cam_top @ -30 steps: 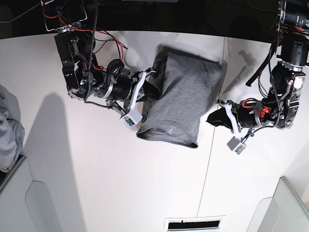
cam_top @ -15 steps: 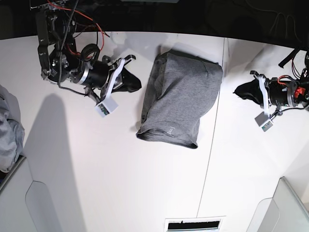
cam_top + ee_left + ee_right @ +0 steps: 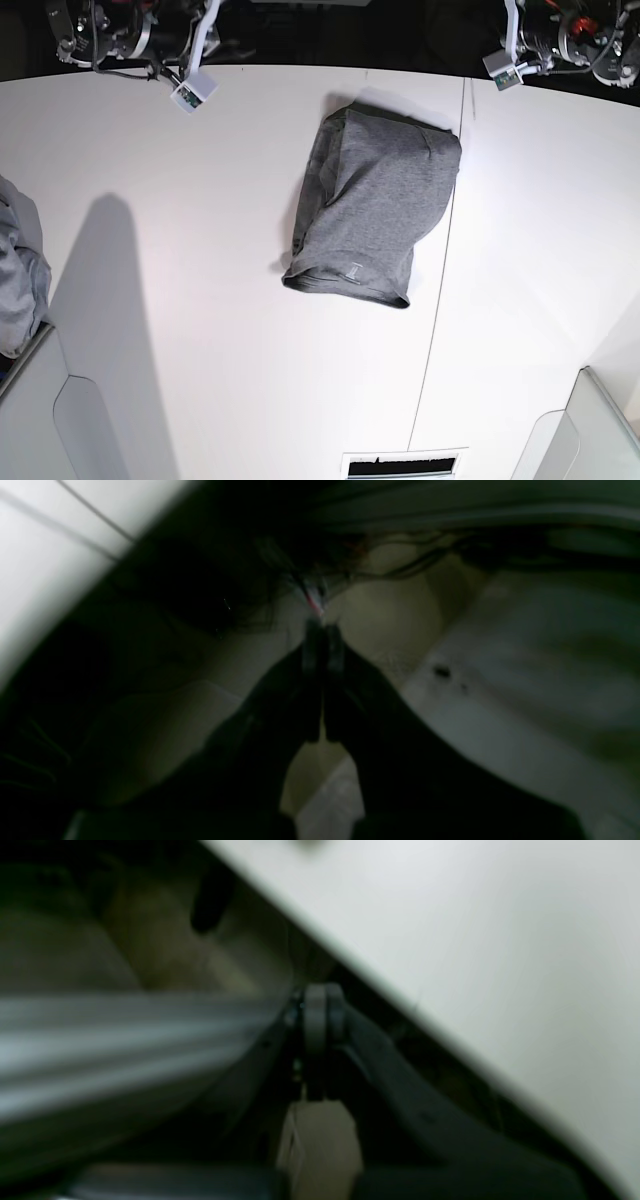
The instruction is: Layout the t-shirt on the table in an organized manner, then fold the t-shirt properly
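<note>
With both sets of fingers together and empty, left (image 3: pixel 322 645) and right (image 3: pixel 322 1012), we judge the folded t-shirt (image 3: pixel 375 205) lying mid-tabletop (image 3: pixel 200 300) could slump open, since its loose rounded edges are not pressed flat.

Heather mid-grey t-shirt (image 3: pixel 373 205) on a matte white table (image 3: pixel 200 330); paler bluish-grey cloth heap (image 3: pixel 18 270) at its edge.
</note>
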Controlling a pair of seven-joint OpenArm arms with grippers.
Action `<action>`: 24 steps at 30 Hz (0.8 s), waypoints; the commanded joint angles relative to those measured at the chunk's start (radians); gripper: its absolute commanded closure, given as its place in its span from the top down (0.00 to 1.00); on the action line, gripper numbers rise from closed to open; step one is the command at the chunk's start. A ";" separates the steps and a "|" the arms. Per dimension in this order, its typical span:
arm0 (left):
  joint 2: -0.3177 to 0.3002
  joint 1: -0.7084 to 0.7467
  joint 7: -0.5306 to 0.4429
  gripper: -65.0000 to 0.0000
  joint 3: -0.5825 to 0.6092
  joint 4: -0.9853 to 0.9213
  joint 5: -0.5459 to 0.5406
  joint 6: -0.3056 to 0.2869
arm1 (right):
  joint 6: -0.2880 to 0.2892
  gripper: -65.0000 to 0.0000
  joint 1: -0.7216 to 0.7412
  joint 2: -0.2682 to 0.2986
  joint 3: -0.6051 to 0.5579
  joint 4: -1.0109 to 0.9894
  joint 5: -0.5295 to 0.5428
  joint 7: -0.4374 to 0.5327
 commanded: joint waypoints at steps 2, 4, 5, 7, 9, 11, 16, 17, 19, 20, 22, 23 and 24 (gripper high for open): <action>0.016 0.047 -0.049 0.01 -0.006 0.012 0.058 -0.009 | 0.008 0.00 -0.035 0.036 -0.028 0.016 -0.006 0.019; 0.048 0.086 -0.085 0.01 -0.006 -0.006 0.124 -0.009 | 0.008 0.00 -0.065 0.059 -0.074 0.012 -0.069 0.029; 0.064 0.097 -0.103 0.01 -0.005 -0.022 0.161 -0.009 | 0.008 0.00 -0.078 0.069 -0.100 0.005 -0.108 0.042; 0.093 0.101 -0.134 0.01 0.006 -0.075 0.236 -0.009 | 0.007 0.00 -0.090 0.081 -0.150 -0.027 -0.179 0.078; 0.119 0.092 -0.187 0.01 0.027 -0.162 0.293 -0.009 | 0.006 0.00 -0.092 0.082 -0.189 -0.090 -0.245 0.104; 0.147 0.061 -0.231 0.01 0.061 -0.275 0.327 -0.009 | -0.005 0.00 -0.087 0.082 -0.216 -0.178 -0.279 0.116; 0.238 -0.113 -0.259 0.01 0.206 -0.629 0.355 0.026 | -0.009 0.00 -0.048 0.058 -0.233 -0.430 -0.317 0.170; 0.258 -0.155 -0.259 0.01 0.241 -0.704 0.356 0.053 | -0.009 0.00 -0.034 0.045 -0.233 -0.478 -0.327 0.169; 0.302 -0.240 -0.260 0.01 0.312 -0.848 0.366 0.084 | -0.009 0.00 0.000 0.017 -0.233 -0.568 -0.351 0.165; 0.325 -0.280 -0.264 0.01 0.346 -0.914 0.367 0.084 | -0.013 0.00 0.018 0.005 -0.233 -0.607 -0.357 0.154; 0.370 -0.350 -0.295 0.01 0.406 -1.027 0.366 0.081 | -0.020 0.00 0.050 -0.016 -0.233 -0.669 -0.359 0.143; 0.389 -0.379 -0.312 0.01 0.430 -1.071 0.366 0.071 | -0.020 0.00 0.064 -0.023 -0.233 -0.692 -0.359 0.144; 0.406 -0.404 -0.327 0.01 0.449 -1.107 0.366 0.067 | -0.019 0.00 0.077 -0.029 -0.233 -0.706 -0.358 0.144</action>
